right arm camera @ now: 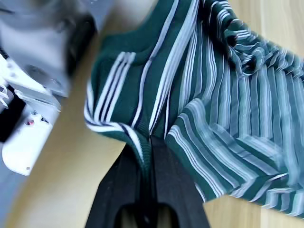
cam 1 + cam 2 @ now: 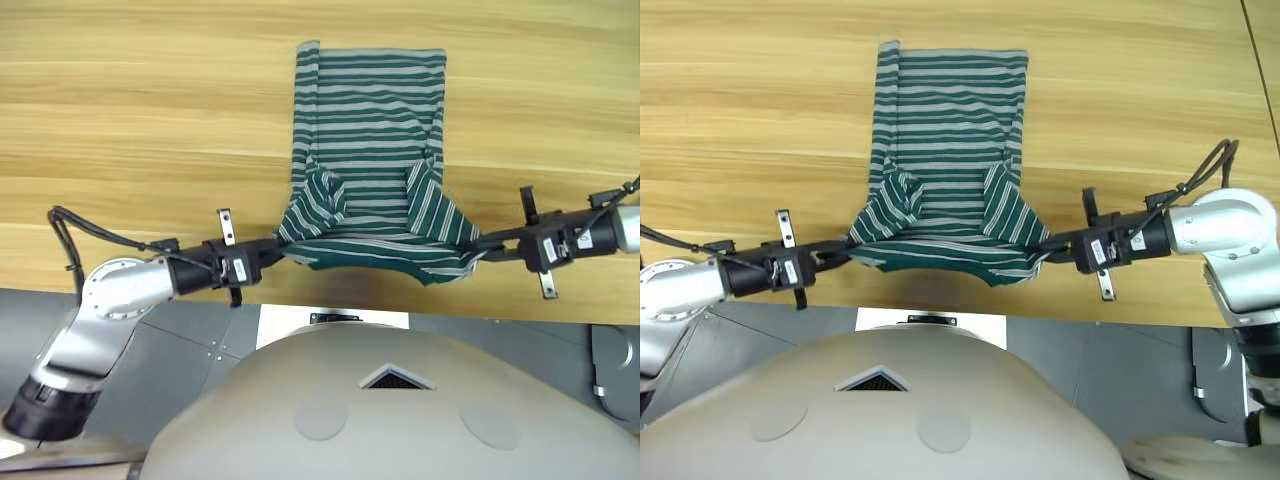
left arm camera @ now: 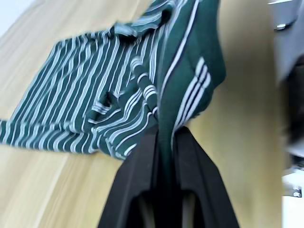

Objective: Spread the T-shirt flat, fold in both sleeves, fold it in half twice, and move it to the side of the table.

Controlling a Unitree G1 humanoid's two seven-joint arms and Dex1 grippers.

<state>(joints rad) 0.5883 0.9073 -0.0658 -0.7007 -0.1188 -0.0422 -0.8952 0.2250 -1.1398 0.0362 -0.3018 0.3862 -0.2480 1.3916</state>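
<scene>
Green-striped shirt (image 2: 365,130): middle of the table (image 2: 120,120). The far part lies flat; the near end is stretched between the two grippers at the near edge.
Shape: a narrow column at the far end that widens toward the near corners. The near neckline sags a little between the grippers.
Sleeves (image 2: 325,195): both folded inward on top of the body and bunched, one toward each near corner.
Left gripper (image 2: 277,244): fingers clamped on the near-left corner. In the left wrist view the cloth is pinched between the black fingers (image 3: 135,166).
Right gripper (image 2: 478,246): fingers clamped on the near-right corner. In the right wrist view the fabric is nipped between the fingers (image 1: 168,175).
Arms: they come in from the left and right sides, roughly in line with each other along the near edge.
Table: light wood grain, bare on both sides of the shirt.
</scene>
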